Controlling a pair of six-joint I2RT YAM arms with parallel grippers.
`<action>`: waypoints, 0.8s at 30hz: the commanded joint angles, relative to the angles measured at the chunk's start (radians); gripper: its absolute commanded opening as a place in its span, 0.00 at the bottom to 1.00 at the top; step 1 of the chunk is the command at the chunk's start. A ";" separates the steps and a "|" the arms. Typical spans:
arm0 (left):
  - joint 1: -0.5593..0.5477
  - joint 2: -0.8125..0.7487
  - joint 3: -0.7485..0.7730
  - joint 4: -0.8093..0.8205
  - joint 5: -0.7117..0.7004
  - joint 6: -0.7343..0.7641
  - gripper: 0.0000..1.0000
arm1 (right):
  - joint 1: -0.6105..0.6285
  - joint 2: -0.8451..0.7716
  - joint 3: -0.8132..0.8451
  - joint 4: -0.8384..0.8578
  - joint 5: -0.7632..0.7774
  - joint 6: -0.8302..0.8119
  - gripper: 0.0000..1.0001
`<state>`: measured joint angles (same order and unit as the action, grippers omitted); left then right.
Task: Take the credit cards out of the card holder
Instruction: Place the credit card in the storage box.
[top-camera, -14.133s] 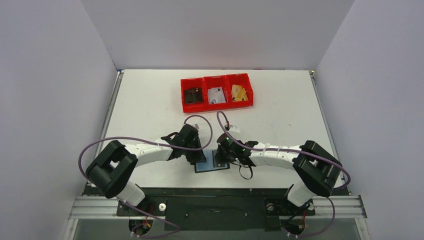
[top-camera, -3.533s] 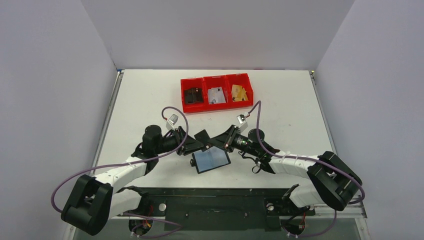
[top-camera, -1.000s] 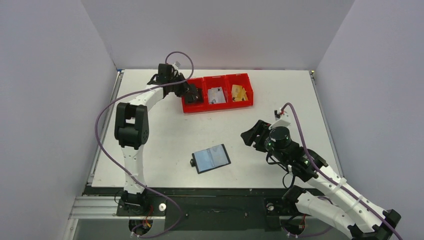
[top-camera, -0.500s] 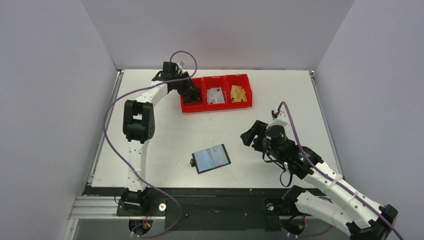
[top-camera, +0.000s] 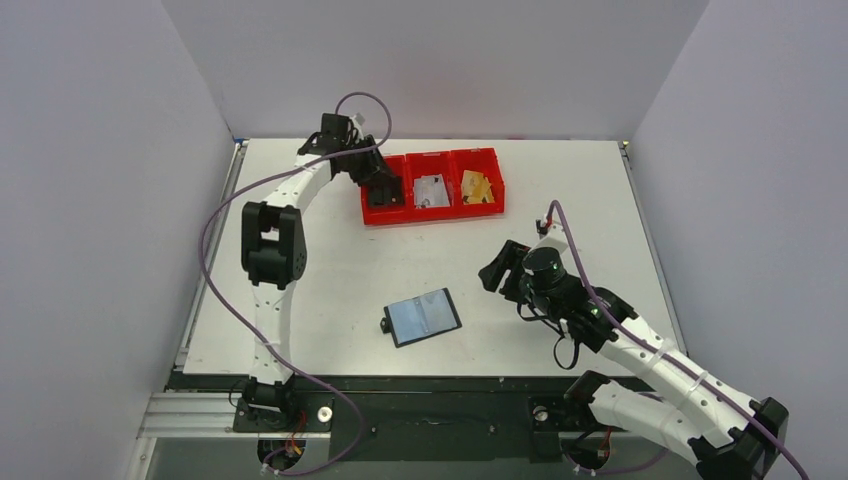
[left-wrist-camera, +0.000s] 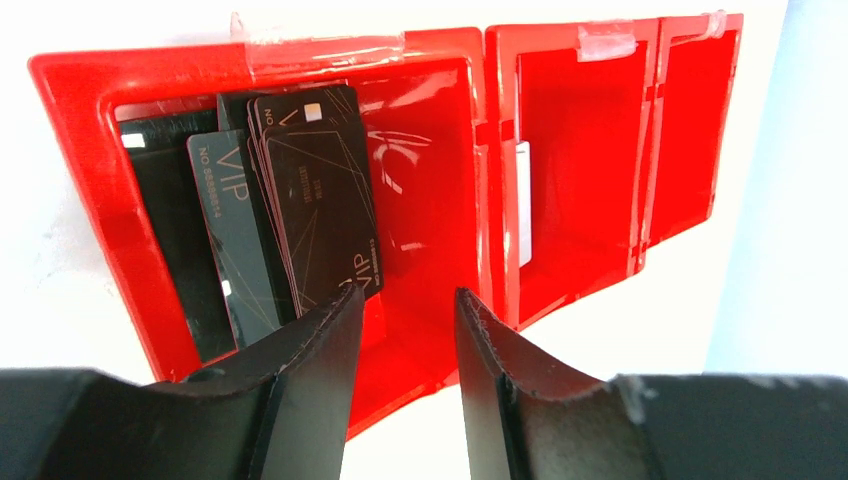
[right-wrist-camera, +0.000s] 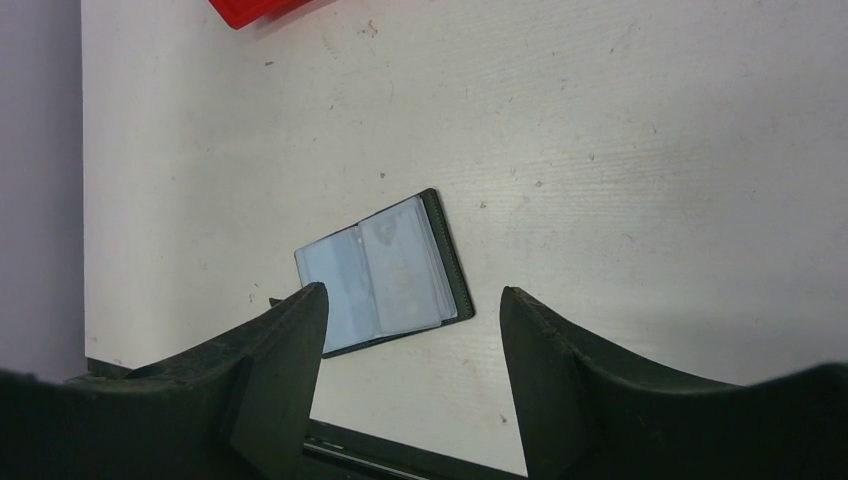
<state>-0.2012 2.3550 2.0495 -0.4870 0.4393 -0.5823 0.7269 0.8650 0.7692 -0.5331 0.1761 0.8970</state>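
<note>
The card holder (top-camera: 422, 317) lies open on the table, its glossy bluish clear sleeve (right-wrist-camera: 385, 275) facing up. Several black credit cards (left-wrist-camera: 300, 210) lie stacked in the left red bin (left-wrist-camera: 75, 160). White-grey cards (top-camera: 432, 190) lie in the middle bin and gold ones (top-camera: 478, 186) in the right bin. My left gripper (left-wrist-camera: 408, 295) hovers open and empty over the left bin (top-camera: 385, 183). To the right of the holder, my right gripper (top-camera: 497, 272) hangs open above the table, with nothing between its fingers (right-wrist-camera: 410, 293).
The three red bins (top-camera: 433, 212) stand in a row at the back of the table, and a corner of them (right-wrist-camera: 250, 10) shows in the right wrist view. Grey walls enclose the table on three sides. A black rail runs along the near edge (top-camera: 430, 385).
My left gripper has gone from shut to open above the left bin. The right gripper has shifted right and back, and opened. The card holder has not moved.
</note>
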 joint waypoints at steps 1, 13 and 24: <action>0.004 -0.182 -0.042 -0.006 -0.021 -0.010 0.37 | -0.005 0.017 0.047 0.016 0.027 -0.022 0.60; -0.061 -0.585 -0.528 0.093 -0.042 -0.081 0.41 | -0.011 0.044 0.000 0.043 0.045 -0.031 0.60; -0.241 -0.850 -0.863 0.117 -0.135 -0.107 0.41 | -0.014 0.089 -0.066 0.105 0.043 -0.020 0.59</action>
<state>-0.3996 1.5906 1.2602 -0.4126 0.3614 -0.6636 0.7193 0.9302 0.7258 -0.4881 0.1951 0.8745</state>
